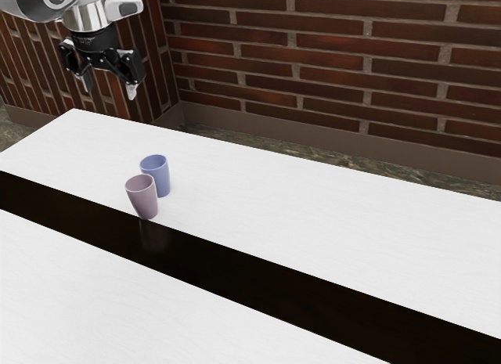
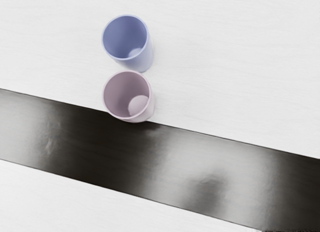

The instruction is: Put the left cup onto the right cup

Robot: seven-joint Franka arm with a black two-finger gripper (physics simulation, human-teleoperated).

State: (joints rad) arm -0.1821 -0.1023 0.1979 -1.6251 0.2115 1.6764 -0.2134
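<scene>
Red-brown brick wall (image 1: 329, 51) with pale mortar lines is seen behind a smooth white table (image 1: 329, 200), which is crossed by a glossy black stripe (image 1: 258, 274). At the exterior view's upper left, the black two-finger gripper (image 1: 109, 90) is held well above the tabletop, fingers spread wide apart, with nothing gripped or touched. Down on the white surface, a matte mauve tapered cup (image 1: 142, 195) is stood upright right at the stripe's edge, and a faint reflection is thrown onto the gloss. Just beside it, away from the stripe, a matte periwinkle-blue tapered cup (image 1: 155, 174) is stood upright too. In the wrist view both are looked into from above: round rims, hollow interiors.
</scene>
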